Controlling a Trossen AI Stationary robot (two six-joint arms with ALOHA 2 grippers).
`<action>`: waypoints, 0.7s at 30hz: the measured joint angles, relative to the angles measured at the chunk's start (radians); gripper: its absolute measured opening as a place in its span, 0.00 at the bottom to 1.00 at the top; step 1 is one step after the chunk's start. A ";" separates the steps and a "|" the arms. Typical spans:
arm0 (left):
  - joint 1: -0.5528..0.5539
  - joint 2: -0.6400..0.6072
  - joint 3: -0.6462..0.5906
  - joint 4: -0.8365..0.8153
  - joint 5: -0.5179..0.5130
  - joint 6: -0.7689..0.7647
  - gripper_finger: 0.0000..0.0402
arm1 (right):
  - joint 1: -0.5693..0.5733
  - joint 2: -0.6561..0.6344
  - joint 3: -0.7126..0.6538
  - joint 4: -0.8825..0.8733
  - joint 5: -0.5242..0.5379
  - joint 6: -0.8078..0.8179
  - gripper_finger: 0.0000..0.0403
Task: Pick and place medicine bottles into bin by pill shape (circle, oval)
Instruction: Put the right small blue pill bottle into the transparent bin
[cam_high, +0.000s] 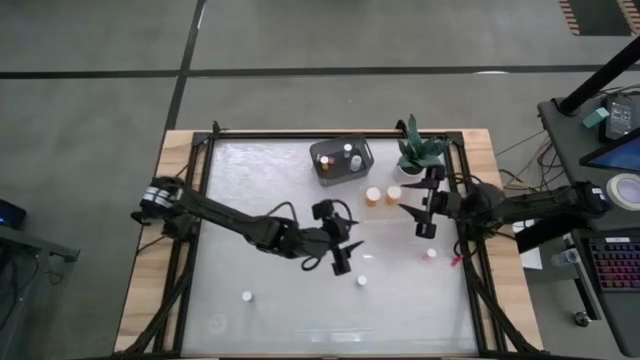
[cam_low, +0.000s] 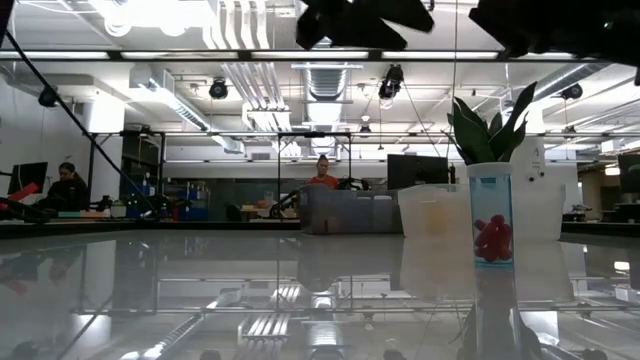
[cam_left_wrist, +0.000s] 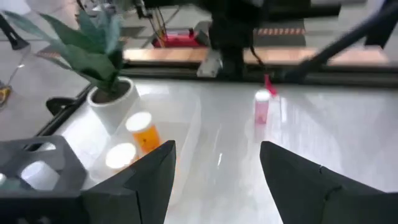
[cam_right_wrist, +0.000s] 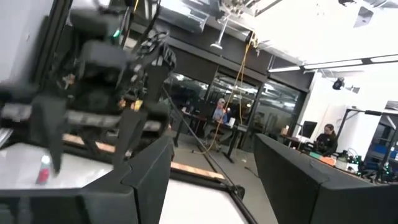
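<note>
The left gripper (cam_high: 341, 262) stands part open, empty, at table centre. Just beside it lies a small clear bottle (cam_high: 362, 281). Ahead of it stand two orange bottles (cam_high: 383, 195) with white caps, near the bin (cam_high: 341, 160). The right gripper (cam_high: 427, 222) also stands part open, empty.

Worktop (cam_high: 290, 300): pale glossy sheet, smooth, mirroring the ceiling lights in the low view; bare light wood border (cam_high: 145, 290) along its left and right edges, matt, grain visible.
Frame (cam_high: 200, 200): black matt bars.
Bin (cam_high: 340, 162), far edge: dark grey, dull plastic look.
Orange medicine bottles (cam_high: 373, 196): translucent glossy plastic, white caps.
Small white-capped bottles (cam_high: 247, 296): see-through, smooth.
Plant pot (cam_left_wrist: 115, 99): white, smooth, matt.
Left gripper (cam_left_wrist: 217, 177) fingers (cam_left_wrist: 140, 186): dark, matt, hard-looking.
</note>
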 joint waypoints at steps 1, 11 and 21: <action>0.000 0.022 0.012 -0.008 0.000 0.008 0.55 | 0.000 -0.006 0.000 -0.005 0.001 0.004 0.54; 0.014 0.214 0.249 -0.268 0.020 0.046 0.55 | -0.002 -0.056 0.073 -0.151 0.012 0.064 0.54; 0.036 0.314 0.311 -0.301 0.155 0.083 0.55 | -0.002 -0.050 0.267 -0.597 0.012 0.164 0.54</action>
